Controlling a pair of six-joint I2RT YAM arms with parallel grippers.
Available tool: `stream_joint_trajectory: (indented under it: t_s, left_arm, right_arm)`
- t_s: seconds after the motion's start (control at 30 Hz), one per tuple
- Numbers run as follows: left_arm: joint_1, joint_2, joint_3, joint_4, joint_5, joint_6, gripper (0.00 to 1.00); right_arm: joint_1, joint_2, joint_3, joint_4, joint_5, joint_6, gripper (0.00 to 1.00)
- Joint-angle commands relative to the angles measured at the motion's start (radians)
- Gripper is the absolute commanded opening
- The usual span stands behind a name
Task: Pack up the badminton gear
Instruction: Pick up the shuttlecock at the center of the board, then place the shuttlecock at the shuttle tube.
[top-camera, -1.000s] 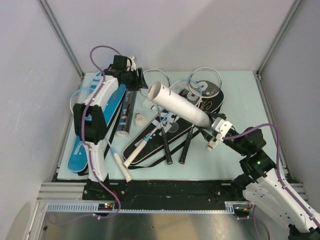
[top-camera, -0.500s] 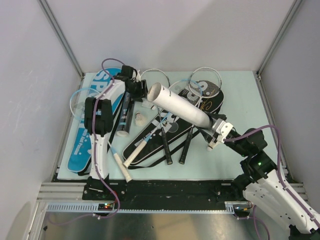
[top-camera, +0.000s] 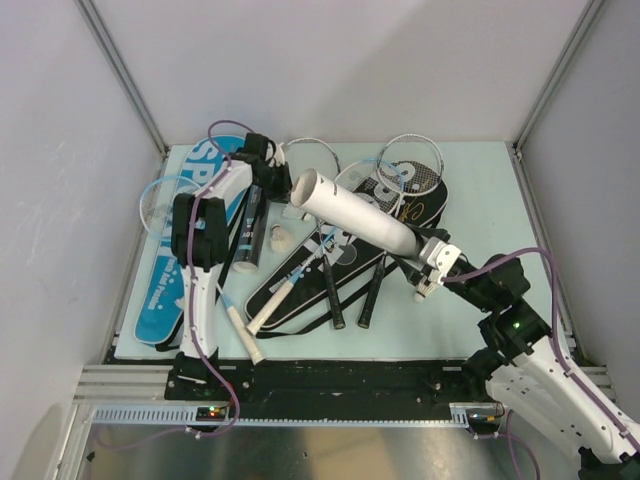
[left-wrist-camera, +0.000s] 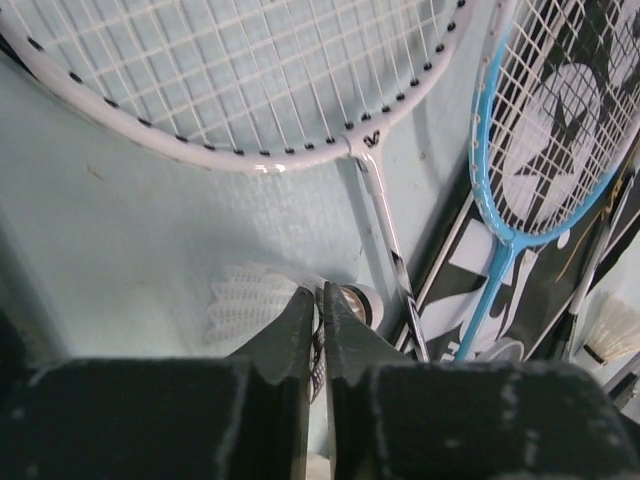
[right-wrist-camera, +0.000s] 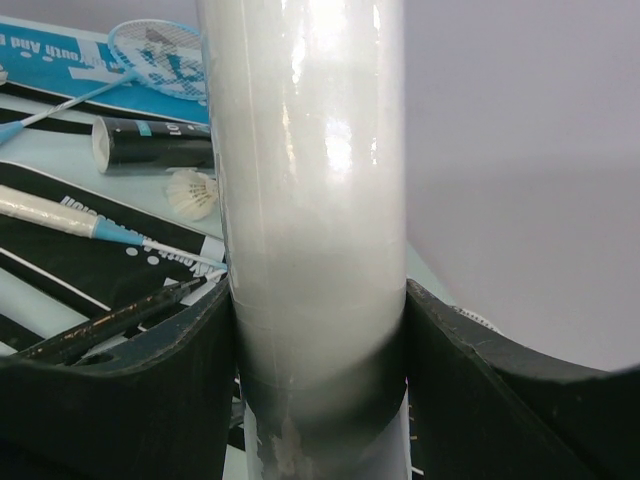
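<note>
Left wrist view: my left gripper (left-wrist-camera: 320, 300) has its two fingers drawn almost together across the waist of a shuttlecock (left-wrist-camera: 245, 300), with the feathers out to one side and the cork to the other. I read that as a pinch on it, low over the table (left-wrist-camera: 150, 230).
Why the waist: I judge it the firmest part to grip, since a squeeze on the feathers would crush them.
Right wrist view: my right gripper (right-wrist-camera: 320, 310) is clamped round the white tube (right-wrist-camera: 300, 150), one finger on each side near its lower end.
Why the tube slants: in the top view it rises from my right gripper toward my left arm, and its open mouth sits just beside my left gripper. I take this as holding the opening close, so the shuttlecock has only a short way to go.
Step in hand: lifting the pinched shuttlecock and feeding it into that mouth, probably cork first.
Left loose: a second shuttlecock (top-camera: 282, 240) lies beside the black tube (right-wrist-camera: 150, 145), and the white-framed racket (left-wrist-camera: 260, 160) and blue-framed racket (left-wrist-camera: 495, 215) lie unpacked. More rackets rest across the black bag (top-camera: 300, 290), and the blue bag (top-camera: 165, 280) lies flat under my left arm.
Progress: early, by my reckoning, as most of the gear is out.
Risk: a thin pinch may let the shuttlecock twist, or its feathers may catch on the tube's rim.
</note>
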Motion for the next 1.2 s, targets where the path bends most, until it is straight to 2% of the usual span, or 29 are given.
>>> stream_joint_trajectory:
  t_s: [0.0, 0.1, 0.6, 0.77, 0.9, 1.17]
  left_arm:
    - [-0.011, -0.143, -0.036, 0.009, 0.041, -0.008, 0.04]
    - [-0.016, -0.229, -0.072, 0.01, 0.051, -0.029, 0.01]
    - [-0.018, -0.834, -0.28, 0.036, 0.025, -0.106, 0.0]
    - [-0.024, -1.05, -0.458, 0.176, -0.015, -0.162, 0.0]
    - [-0.029, -1.215, -0.598, 0.309, 0.022, -0.224, 0.0]
    - [-0.053, -1.359, -0.725, 0.403, 0.047, -0.248, 0.0]
  right_arm:
    - [0.005, 0.013, 0.05, 0.058, 0.005, 0.012, 0.38]
    - [0.006, 0.024, 0.051, 0.049, 0.017, 0.01, 0.38]
    - [0.006, 0.062, 0.051, -0.039, 0.062, -0.011, 0.38]
    - [0.008, 0.1, 0.051, -0.084, 0.042, 0.005, 0.38]
    - [0.01, 0.13, 0.05, -0.078, 0.037, 0.017, 0.38]
    - [0.024, 0.191, 0.05, -0.037, 0.017, 0.024, 0.38]
